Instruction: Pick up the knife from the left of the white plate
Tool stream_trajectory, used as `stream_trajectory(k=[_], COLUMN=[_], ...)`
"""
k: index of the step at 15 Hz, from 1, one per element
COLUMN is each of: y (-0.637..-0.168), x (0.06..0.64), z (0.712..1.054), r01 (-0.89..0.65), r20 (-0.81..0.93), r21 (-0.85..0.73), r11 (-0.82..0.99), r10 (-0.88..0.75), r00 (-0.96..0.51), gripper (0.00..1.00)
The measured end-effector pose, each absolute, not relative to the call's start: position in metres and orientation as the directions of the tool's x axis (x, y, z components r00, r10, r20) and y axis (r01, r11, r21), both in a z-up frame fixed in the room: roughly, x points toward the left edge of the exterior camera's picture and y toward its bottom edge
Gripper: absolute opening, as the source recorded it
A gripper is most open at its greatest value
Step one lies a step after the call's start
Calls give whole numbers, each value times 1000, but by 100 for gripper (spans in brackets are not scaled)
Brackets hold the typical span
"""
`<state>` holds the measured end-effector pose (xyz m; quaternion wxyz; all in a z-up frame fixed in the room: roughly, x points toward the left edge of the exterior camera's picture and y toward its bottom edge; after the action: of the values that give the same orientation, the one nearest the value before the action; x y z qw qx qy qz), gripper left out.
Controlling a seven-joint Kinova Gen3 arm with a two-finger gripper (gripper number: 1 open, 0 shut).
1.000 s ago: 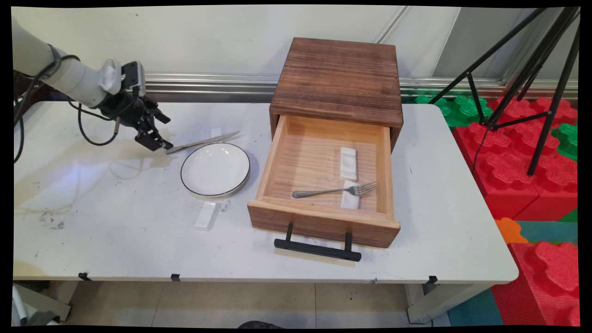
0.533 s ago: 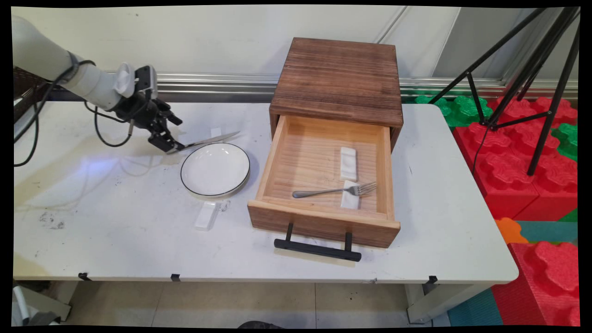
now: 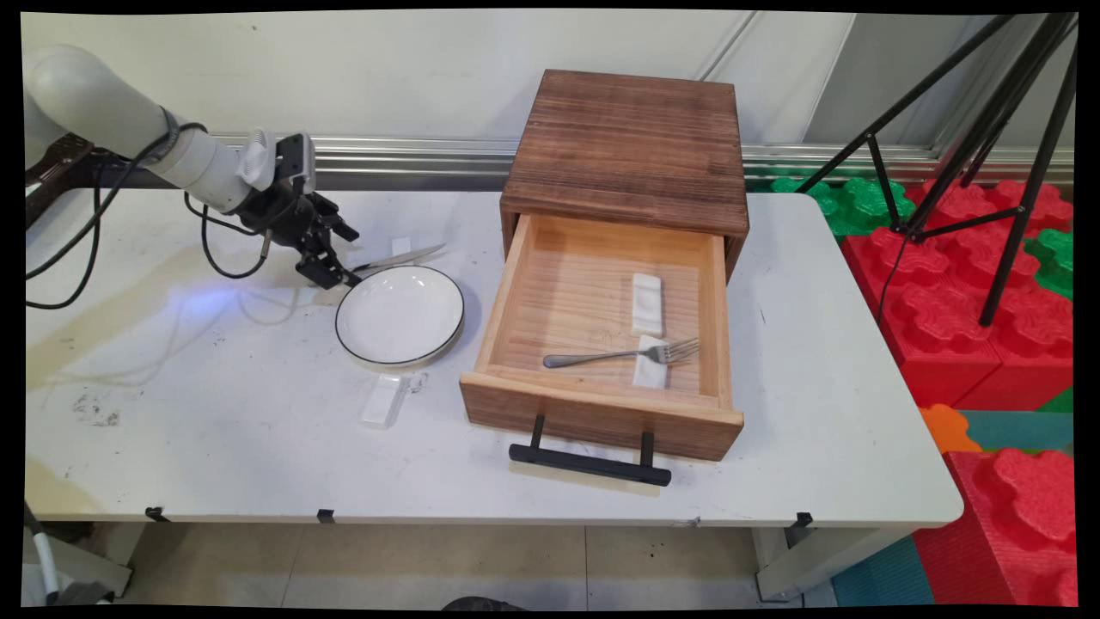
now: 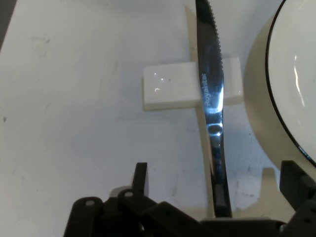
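Gripper: the gripper is straddling the knife handle, fingers apart, not yet clamping.
Knife: lying just beside the plate, blade resting on a white block.
Doing it well: centring on the handle and closing squarely, clear of the plate rim, is looking wise.
Views: hand view is showing the serrated blade and block; main view is showing the drawer with a fork, well apart from the plate.

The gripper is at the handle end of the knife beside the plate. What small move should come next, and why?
Probably close the fingers on the knife. In the hand view the gripper is open, the handle lies about midway between its fingers, and the blade rests on a white block, apart from the plate.
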<state>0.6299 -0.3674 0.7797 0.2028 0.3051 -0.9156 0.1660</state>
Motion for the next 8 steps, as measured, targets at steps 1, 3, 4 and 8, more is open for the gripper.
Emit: stream_trajectory(k=[1,3,4,8], y=[-368,-370,-370,-372], x=[630,631,632,632], z=[778,776,774,772], r01=[-623,-618,-615,-609], r20=[470,468,467,470], r21=[-180,-178,-178,-177], r11=[762,766,768,773], r10=[-489,-486,-484,-478], r00=[-734,-738,-740,-742], gripper=[100,100,100,100])
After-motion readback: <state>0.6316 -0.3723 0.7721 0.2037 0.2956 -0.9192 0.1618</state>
